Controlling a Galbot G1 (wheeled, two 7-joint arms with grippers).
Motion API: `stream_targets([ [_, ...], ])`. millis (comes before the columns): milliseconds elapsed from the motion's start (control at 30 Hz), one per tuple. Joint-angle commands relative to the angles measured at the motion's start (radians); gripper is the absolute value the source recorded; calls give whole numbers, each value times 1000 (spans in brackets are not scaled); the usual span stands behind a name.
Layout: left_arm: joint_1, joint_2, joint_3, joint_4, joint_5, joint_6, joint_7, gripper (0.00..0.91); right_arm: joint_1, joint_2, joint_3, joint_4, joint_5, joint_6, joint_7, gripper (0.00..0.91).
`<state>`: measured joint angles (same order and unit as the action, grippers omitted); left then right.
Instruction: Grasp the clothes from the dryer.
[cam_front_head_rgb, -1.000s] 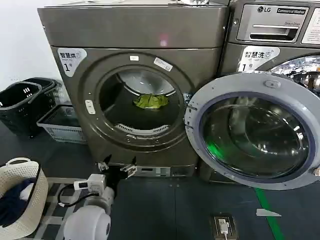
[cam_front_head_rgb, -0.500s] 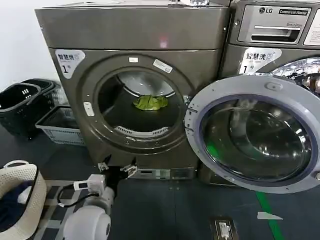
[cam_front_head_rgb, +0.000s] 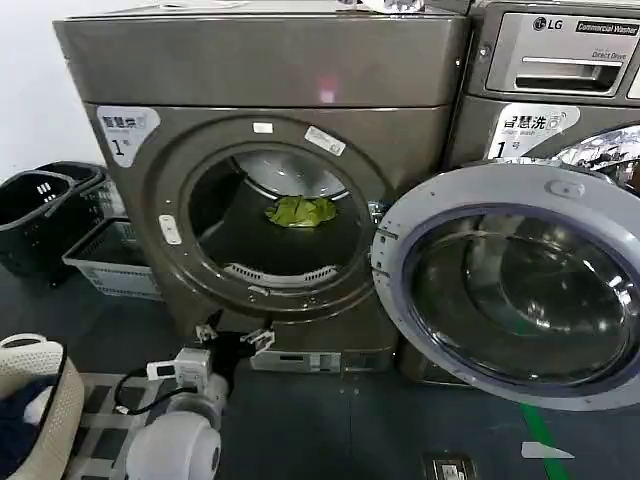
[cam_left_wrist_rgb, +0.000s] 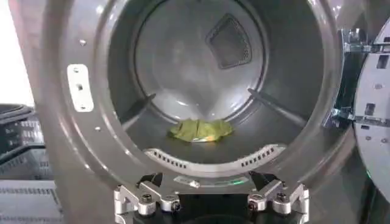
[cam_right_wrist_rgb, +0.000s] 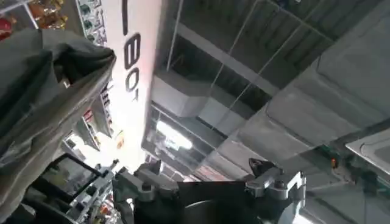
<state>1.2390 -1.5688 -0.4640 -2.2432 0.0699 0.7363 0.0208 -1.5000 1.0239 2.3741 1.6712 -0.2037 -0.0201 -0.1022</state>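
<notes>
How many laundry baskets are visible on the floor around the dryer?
4: two dark baskets by the wall left of the dryer, a grey basket beside them, against the dryer, and a cream-white basket holding clothes at the lower left. Others may sit out of frame.

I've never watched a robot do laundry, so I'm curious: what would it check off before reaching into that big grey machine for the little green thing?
1. Dryer door swung open: ok.
2. Clothes visible on the drum floor toward the back: ok.
3. Left gripper low in front of the opening, pointed at the clothes: ok.
4. Left gripper open, holding nothing: ok.
5. Path through the porthole to the clothes free of obstacles: ok.
6. Right gripper aimed up at the ceiling, away from the dryer: ok.
</notes>
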Motion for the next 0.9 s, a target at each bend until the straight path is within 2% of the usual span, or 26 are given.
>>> stream_targets([
  [33,0,1,1,2,1,49,1,907,0,0,0,1,1,0,1,907],
  [900,-5,-3,7,9,0,49,5,907,-6,-3,29,-14,6,2,1,907],
])
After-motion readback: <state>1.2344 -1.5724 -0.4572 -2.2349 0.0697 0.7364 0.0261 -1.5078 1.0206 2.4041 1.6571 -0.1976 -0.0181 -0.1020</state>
